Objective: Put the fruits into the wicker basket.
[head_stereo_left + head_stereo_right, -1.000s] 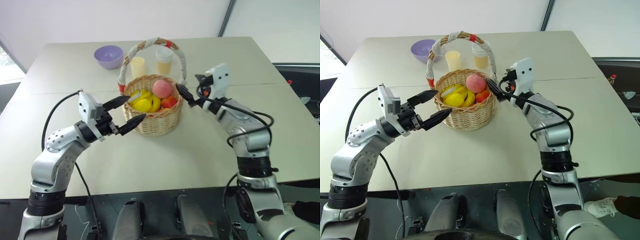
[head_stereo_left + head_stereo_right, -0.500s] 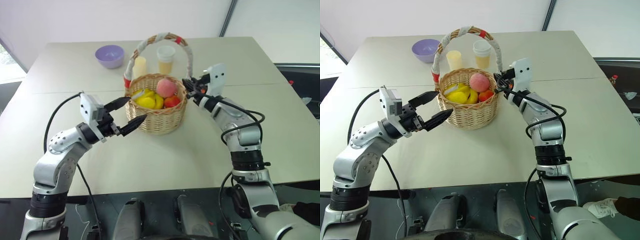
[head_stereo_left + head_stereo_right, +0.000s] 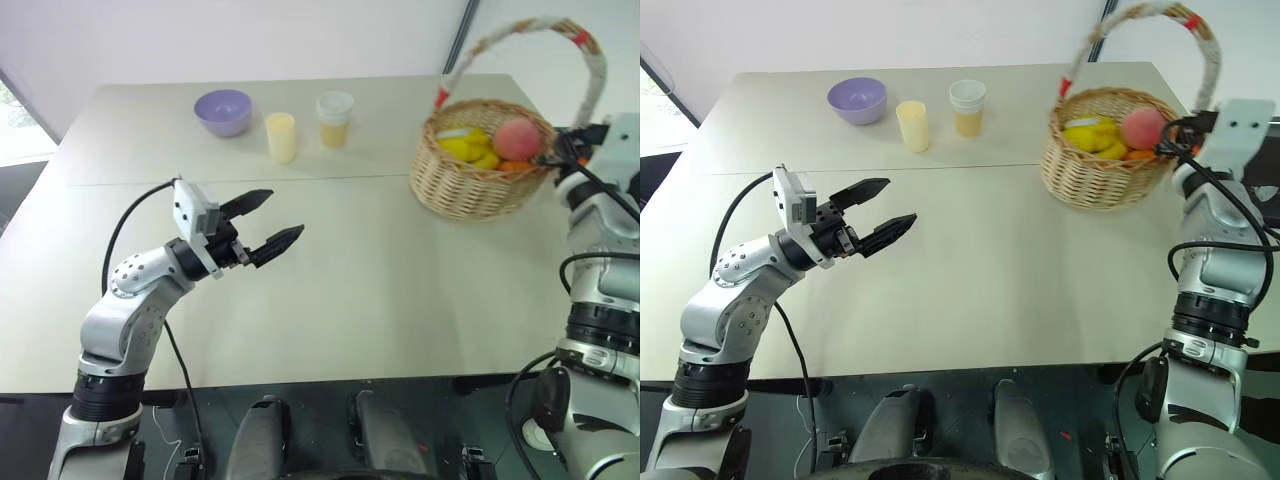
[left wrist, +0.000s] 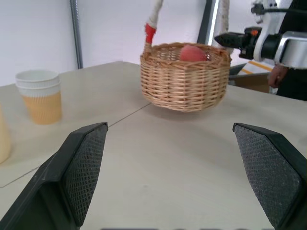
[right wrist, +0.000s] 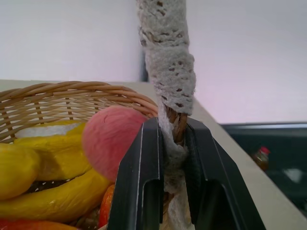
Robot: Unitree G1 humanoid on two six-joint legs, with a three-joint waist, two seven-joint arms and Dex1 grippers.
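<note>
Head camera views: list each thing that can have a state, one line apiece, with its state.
wicker basket: upright, tilted slightly, near the table's right edge, holding fruit.
peach: in the basket, on top.
bananas: in the basket.
left end effector: open, holding nothing.
right end effector: shut on the basket's handle base.
purple bowl: upright.
two cups: upright.

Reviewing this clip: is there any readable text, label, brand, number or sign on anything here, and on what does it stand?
None can be read.
wicker basket: no text; only red bands on its white-wrapped handle.
paper cup: plain, no print visible.
pale yellow cup: plain.
purple bowl: plain.
small bottle beyond the table edge: any label too blurred to read.
</note>
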